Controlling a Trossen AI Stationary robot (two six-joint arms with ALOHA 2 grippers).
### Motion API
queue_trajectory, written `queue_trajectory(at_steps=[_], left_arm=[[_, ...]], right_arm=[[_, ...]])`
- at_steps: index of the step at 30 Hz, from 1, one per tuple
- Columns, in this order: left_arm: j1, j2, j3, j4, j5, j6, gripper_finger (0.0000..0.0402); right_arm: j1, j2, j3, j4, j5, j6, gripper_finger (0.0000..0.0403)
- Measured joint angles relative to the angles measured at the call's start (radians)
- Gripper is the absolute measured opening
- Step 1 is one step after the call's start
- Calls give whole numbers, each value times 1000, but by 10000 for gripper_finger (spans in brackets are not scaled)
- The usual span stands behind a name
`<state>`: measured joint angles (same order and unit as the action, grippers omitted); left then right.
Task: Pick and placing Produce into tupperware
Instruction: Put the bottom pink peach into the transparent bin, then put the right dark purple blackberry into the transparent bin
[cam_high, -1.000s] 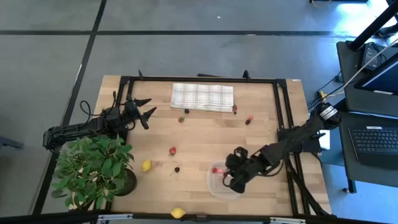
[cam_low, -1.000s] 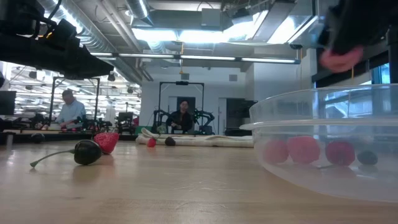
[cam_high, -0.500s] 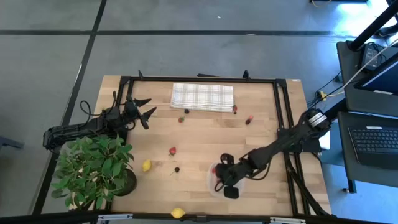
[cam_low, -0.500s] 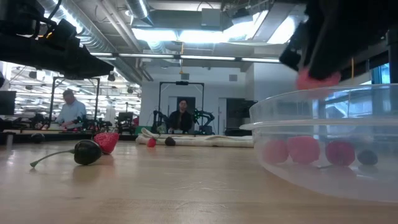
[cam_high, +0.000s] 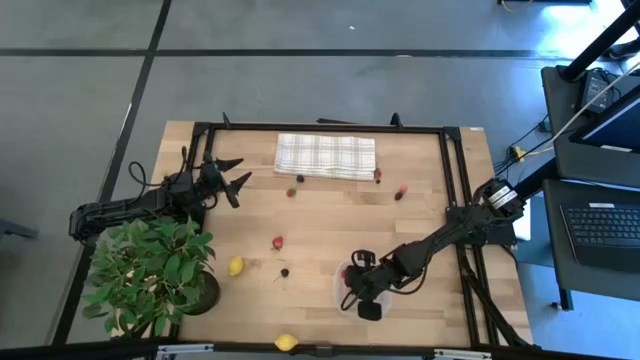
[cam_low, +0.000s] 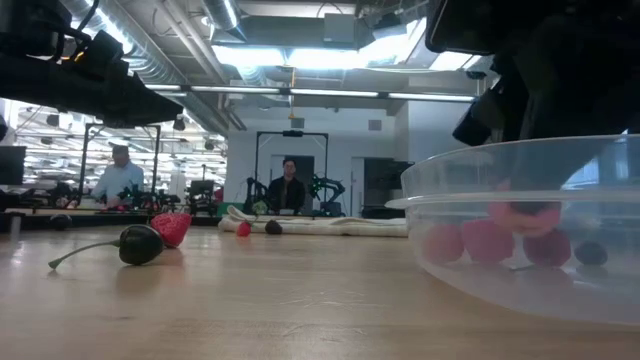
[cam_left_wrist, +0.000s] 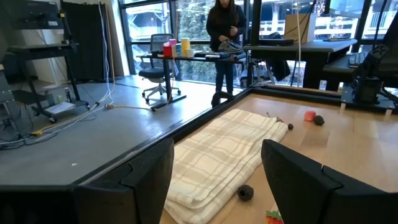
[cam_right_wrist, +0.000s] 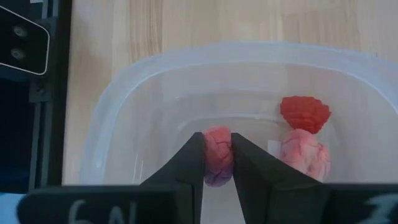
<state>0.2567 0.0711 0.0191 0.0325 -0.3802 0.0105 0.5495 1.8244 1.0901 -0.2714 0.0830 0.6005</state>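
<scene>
My right gripper (cam_right_wrist: 217, 163) pinches a pink berry-like piece (cam_right_wrist: 217, 157) between narrow fingers, low inside the clear rounded-square plastic tupperware (cam_right_wrist: 118, 112). Beside it lie a red raspberry (cam_right_wrist: 305, 112) and another pink piece (cam_right_wrist: 305, 158). My left gripper (cam_high: 232, 175) waits, fingers wide, near the checked cloth (cam_high: 325, 155).

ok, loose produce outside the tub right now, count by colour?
Lemons, yellow: 2
Red berries: 3
Dark berries: 4
Total: 9, excluding the pink piece the right gripper holds inside the tub. Left gripper waits open, back-left.

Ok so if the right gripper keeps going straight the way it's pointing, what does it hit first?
Probably the floor of the clear plastic tupperware: the right gripper, shut on a pink berry piece, points down into it. Depth is unclear.
</scene>
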Motion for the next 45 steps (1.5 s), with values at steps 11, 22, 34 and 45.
queue_trajectory(at_steps=[11, 22, 34, 45], left_arm=[[0, 0, 0, 0, 0, 0, 237], [0, 0, 0, 0, 0, 0, 237], [0, 0, 0, 0, 0, 0, 237], [0, 0, 0, 0, 0, 0, 237]], right_arm=[[0, 0, 0, -8, 1, 7, 80], [-3, 0, 0, -11, 2, 20, 149], [-12, -130, 0, -93, 16, -30, 169], [-80, -439, 1, -583, 460, 260, 167]])
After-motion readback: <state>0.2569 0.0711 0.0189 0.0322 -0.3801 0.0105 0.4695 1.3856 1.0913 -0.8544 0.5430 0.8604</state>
